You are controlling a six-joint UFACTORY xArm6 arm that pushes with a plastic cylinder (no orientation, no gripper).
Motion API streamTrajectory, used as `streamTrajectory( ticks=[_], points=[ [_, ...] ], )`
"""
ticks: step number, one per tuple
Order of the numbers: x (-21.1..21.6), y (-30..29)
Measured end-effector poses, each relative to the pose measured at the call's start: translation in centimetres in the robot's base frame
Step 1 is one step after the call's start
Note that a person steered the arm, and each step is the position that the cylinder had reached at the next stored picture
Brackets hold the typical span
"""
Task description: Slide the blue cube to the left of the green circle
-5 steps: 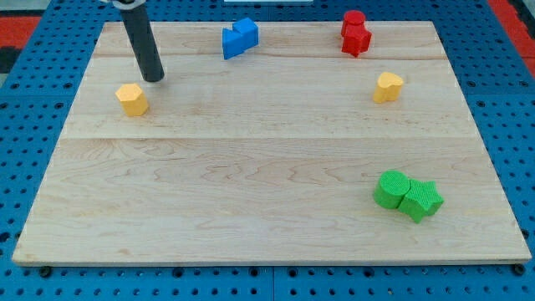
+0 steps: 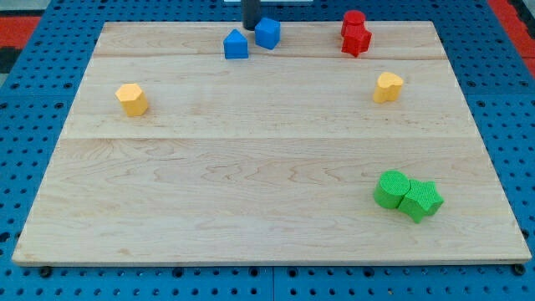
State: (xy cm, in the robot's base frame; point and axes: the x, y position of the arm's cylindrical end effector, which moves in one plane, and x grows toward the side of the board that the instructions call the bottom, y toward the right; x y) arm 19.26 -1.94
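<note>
The blue cube [image 2: 267, 33] sits near the view's top, middle of the wooden board [image 2: 251, 159]. A second blue block with a peaked top [image 2: 236, 44] lies just left of it, a small gap between them. My tip [image 2: 251, 28] is at the board's top edge, touching the blue cube's upper left side. The green circle [image 2: 390, 189] is at the lower right, touching a green star-like block [image 2: 420, 201] on its right.
Two red blocks [image 2: 354, 33] are stacked close together at the top right. A yellow heart-like block [image 2: 388, 86] is on the right side. A yellow hexagonal block [image 2: 132, 99] is on the left side.
My tip has moved from beside the yellow hexagonal block rightward to the top edge. The two blue blocks, joined before, have separated; the cube has shifted right.
</note>
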Motion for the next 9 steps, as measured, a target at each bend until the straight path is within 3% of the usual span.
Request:
streamTrajectory(
  ticks=[1,7,9],
  points=[
    [0.2,2.4],
    [26.1,9.4],
    [29.9,11.6]
  ],
)
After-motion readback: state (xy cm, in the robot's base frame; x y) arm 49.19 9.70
